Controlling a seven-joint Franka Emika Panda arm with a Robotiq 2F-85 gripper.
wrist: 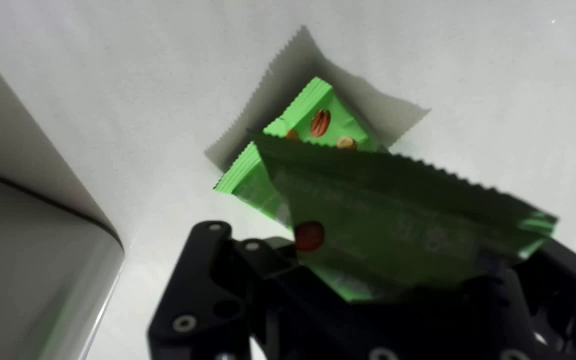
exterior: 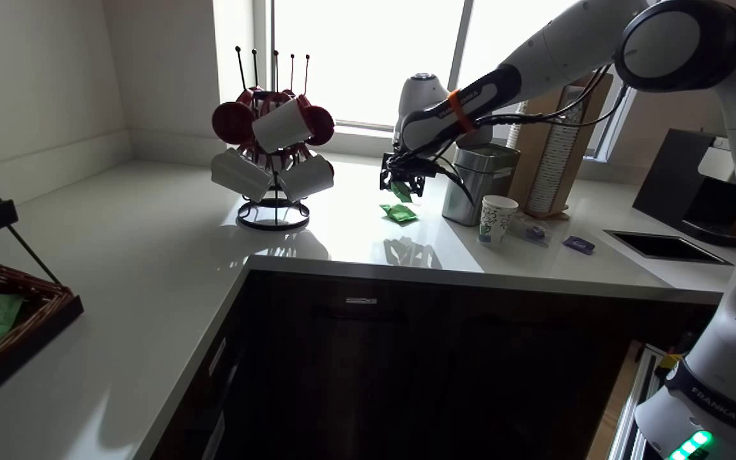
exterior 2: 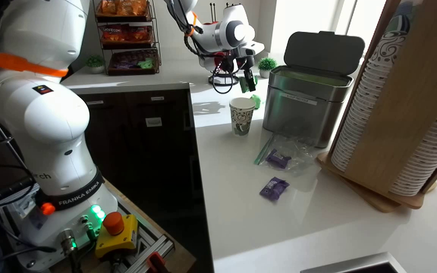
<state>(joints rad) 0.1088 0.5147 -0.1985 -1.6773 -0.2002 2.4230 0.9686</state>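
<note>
Green packet (wrist: 383,225) gripped by the hand (exterior: 401,182), metal bin (exterior 2: 298,117) with raised lid (exterior 2: 324,52) nearby, purple packet (exterior 2: 278,158) in clear bag (exterior 2: 301,154)

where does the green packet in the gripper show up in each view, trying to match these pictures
In an exterior view, the held green packet is slightly above and right of centre.
In an exterior view, the held green packet is small, above and slightly right of centre.
In the wrist view, the held green packet is large and dark, right of and below centre.
Shared landmark: the loose green packet.
</note>
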